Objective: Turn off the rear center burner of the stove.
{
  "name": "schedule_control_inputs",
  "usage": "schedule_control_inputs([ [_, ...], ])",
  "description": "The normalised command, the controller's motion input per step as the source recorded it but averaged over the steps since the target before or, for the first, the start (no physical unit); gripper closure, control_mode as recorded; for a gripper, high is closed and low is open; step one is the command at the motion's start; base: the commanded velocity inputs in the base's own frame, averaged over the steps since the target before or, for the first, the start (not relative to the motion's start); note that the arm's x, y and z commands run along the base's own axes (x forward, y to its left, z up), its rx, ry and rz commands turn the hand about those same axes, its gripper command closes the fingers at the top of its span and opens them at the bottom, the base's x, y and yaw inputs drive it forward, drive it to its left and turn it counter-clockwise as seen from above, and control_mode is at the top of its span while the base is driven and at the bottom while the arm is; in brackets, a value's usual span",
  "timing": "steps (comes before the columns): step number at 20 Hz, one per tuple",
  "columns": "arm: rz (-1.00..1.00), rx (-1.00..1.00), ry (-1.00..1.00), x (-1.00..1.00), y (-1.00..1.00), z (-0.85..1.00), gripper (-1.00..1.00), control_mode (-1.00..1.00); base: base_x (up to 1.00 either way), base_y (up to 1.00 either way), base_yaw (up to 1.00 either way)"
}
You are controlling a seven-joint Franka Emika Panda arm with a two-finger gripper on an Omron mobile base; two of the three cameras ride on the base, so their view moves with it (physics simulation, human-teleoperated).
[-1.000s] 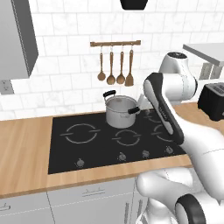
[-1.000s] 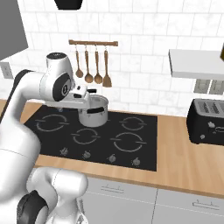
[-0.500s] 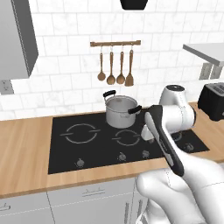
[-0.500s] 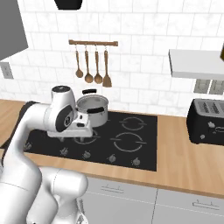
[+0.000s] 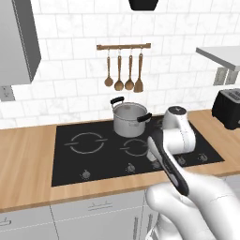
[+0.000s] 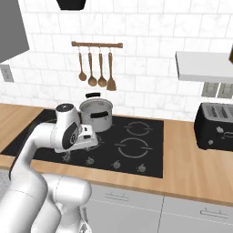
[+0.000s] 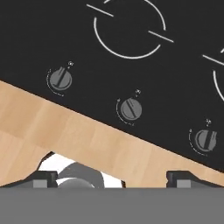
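The stove point(image 5: 93, 157) is a flat black glass cooktop point(image 6: 148, 152) set in a wooden counter, with a row of small round knobs along its front edge. Three of these knobs lie in the hand view, at left point(image 7: 60, 79), middle point(image 7: 131, 109) and right point(image 7: 205, 139), below a grey burner ring point(image 7: 131, 26). My gripper point(image 7: 111, 178) hangs open a little above the counter's front strip, and nothing lies between its widely spread tips. From the right base view my hand point(image 6: 86, 136) sits low over the knob row, in front of the pot.
A steel pot point(image 5: 130, 119) stands on the rear center burner, close behind my hand. A black toaster point(image 6: 216, 125) sits on the counter at the right. Wooden utensils point(image 5: 124, 77) hang on a wall rail, and a shelf point(image 6: 205, 66) juts out at the right.
The arm has swung down from high beside the pot to low over the cooktop's front knob row. Pot, toaster and cameras have not moved.
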Motion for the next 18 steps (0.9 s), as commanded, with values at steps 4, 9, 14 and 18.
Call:
schedule_control_inputs([
  [4,0.09,0.0,0.0,0.57,0.0,-0.24,-1.0,-1.0,0.0,0.0,0.0],
  [9,0.05,0.0,0.04,0.46,0.0,-0.29,-1.0,-1.0,0.0,0.0,0.0],
  [14,0.02,0.0,0.11,0.29,-0.09,-0.37,-1.0,-1.0,0.0,0.0,0.0],
  [18,0.0,0.0,0.09,0.1,-0.22,-0.41,-1.0,-1.0,0.0,0.0,0.0],
])
